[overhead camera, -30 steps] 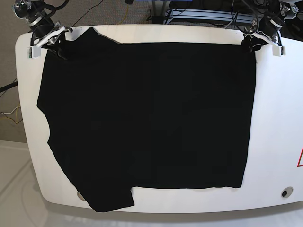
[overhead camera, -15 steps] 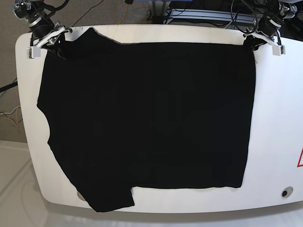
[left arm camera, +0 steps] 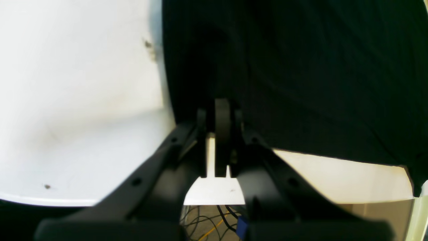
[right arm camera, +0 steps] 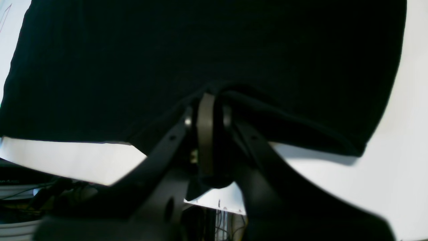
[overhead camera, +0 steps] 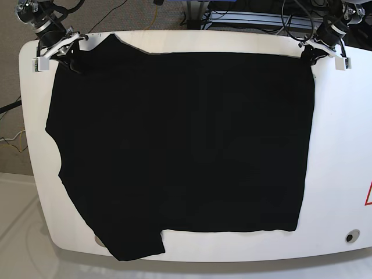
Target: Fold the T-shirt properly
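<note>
The black T-shirt (overhead camera: pixel 186 145) lies spread flat over most of the white table (overhead camera: pixel 340 145). One sleeve (overhead camera: pixel 131 247) reaches the near edge. My left gripper (overhead camera: pixel 308 55) sits at the shirt's far right corner. In the left wrist view this gripper (left arm camera: pixel 222 108) has its jaws together, with the tips in the edge of the cloth (left arm camera: pixel 317 83). At the far left corner my right gripper (overhead camera: pixel 71 57) is shut. In the right wrist view the cloth (right arm camera: pixel 200 50) bunches around the right gripper (right arm camera: pixel 205 100).
Bare table runs down the right side of the shirt, with a red triangle mark (overhead camera: pixel 368 195) and a small round hole (overhead camera: pixel 349 237). Cables and a metal frame (overhead camera: pixel 250 17) lie beyond the far edge. The floor shows past the left edge.
My left gripper's jaws have closed at the shirt's far right corner. The right gripper and the shirt have stayed where they were.
</note>
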Motion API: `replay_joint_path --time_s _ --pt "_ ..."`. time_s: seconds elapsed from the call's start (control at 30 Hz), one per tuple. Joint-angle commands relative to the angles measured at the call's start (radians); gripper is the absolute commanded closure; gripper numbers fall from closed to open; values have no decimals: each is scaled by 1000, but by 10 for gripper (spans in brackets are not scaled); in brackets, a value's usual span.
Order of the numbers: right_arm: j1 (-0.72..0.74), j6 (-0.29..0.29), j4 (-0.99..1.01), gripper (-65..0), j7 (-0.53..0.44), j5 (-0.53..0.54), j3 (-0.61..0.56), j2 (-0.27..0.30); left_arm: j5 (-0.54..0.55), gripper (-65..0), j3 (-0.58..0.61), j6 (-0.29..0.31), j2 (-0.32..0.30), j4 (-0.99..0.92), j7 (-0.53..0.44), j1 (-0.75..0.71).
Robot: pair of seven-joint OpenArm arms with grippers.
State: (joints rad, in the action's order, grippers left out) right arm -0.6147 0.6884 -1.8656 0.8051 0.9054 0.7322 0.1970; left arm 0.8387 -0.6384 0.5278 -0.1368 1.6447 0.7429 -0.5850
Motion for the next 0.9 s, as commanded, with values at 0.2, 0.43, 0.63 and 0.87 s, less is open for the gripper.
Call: replay_joint_path --time_s 0.2,0.43,0.63,0.87 --pt "-5 10 -14 -10 -21 31 14 14 24 -18 -11 35 -14 63 54 -21" --pt "-12 10 -12 -8 -22 34 17 17 27 0 -15 111 -21 77 88 -34" --pt "-13 10 -11 -9 -24 36 16 17 28 0 -15 97 -45 76 91 -32" --pt "3 10 -10 -10 -23 26 15 19 23 -68 -8 66 -87 56 52 -35"
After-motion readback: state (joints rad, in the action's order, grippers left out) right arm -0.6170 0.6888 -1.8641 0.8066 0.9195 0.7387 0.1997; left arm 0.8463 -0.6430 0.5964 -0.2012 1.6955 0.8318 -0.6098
